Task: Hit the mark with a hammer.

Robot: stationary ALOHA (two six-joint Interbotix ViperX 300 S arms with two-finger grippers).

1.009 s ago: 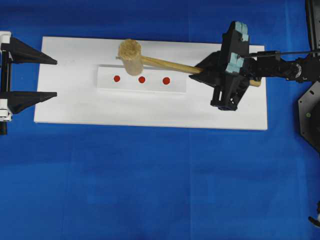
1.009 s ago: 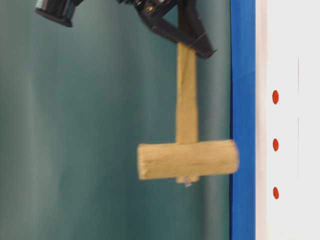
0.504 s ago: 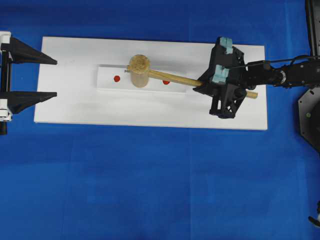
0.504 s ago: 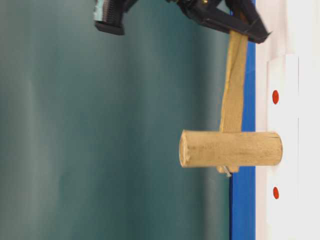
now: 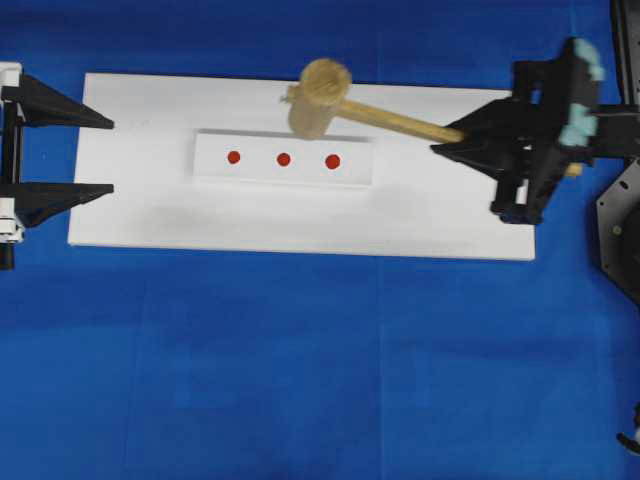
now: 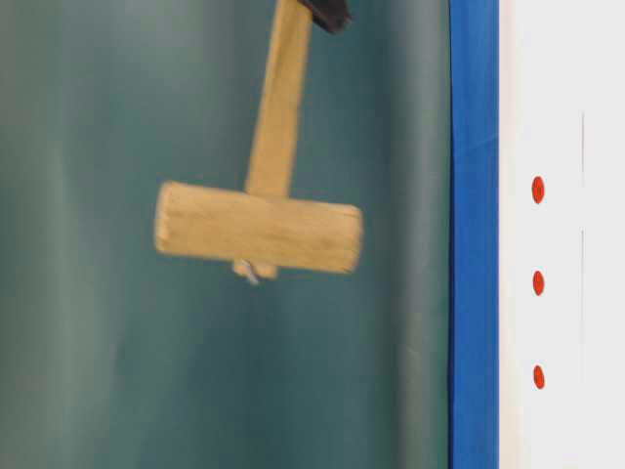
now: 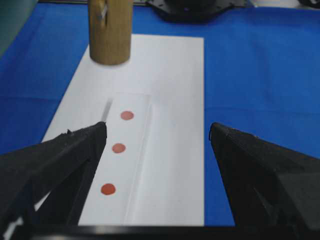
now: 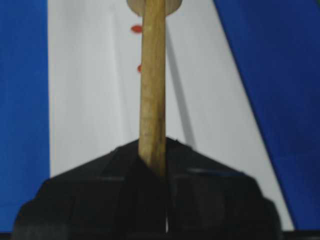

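The hammer (image 5: pixel 320 92), a light wooden mallet, hangs in the air over the far edge of the white board (image 5: pixel 300 220), its head behind the right-hand red mark (image 5: pixel 333 161). My right gripper (image 5: pixel 452 140) is shut on its handle (image 8: pixel 152 90). In the table-level view the head (image 6: pixel 259 227) stands well off the board, tilted. Two more red marks (image 5: pixel 284 159) (image 5: pixel 234 157) lie in the same row on a raised white strip (image 5: pixel 258 172). My left gripper (image 5: pixel 110 157) stands open at the board's left end, facing along the marks (image 7: pixel 118 148), holding nothing.
Blue cloth (image 5: pixel 300 360) covers the table all round the board. Part of a black arm base (image 5: pixel 620 220) shows at the right edge.
Half a second ago the hammer head was down on the middle mark. It has since swung up and away, and my right gripper has drawn back to the right. The left gripper has not moved.
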